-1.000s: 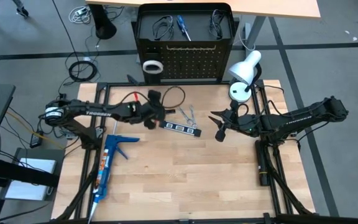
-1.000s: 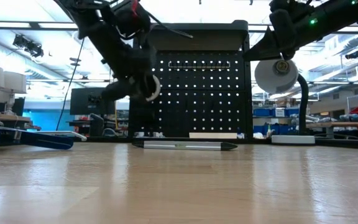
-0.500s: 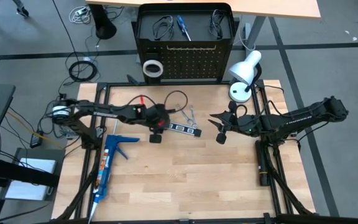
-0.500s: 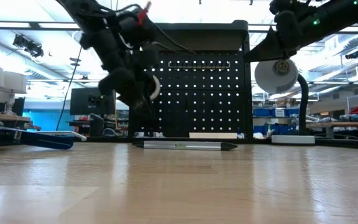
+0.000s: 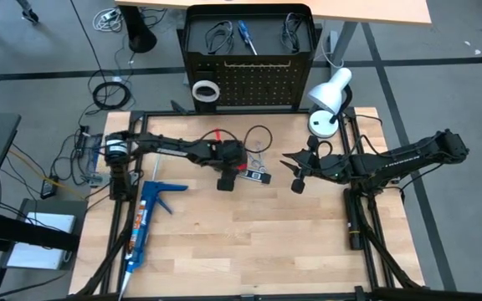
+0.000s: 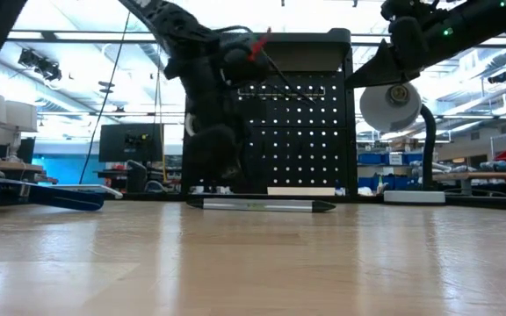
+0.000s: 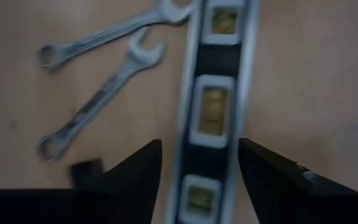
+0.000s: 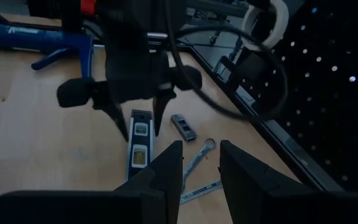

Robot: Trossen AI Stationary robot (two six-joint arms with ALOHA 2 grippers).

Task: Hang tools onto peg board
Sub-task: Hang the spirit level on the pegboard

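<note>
Wood surface, peg board [image 5: 249, 84] upright at its far edge. Left gripper [image 7: 199, 163] hangs open right over the level [image 7: 211, 106] mid-surface, fingers either side, level's long axis running betw. them; not yet gripped. Wrenches [image 7: 98, 81] lie just beside. Left arm is nearer. Right gripper [image 8: 194, 168] waits toward the right edge, part open, empty. No legible writing.

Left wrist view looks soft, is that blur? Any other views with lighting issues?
Left wrist view: the level and wrenches are smeared, likely motion blur. Low view: bright room behind leaves the pegboard and left gripper as dark silhouettes. Right wrist view: dim, level still readable. High view: even, sharp.
</note>
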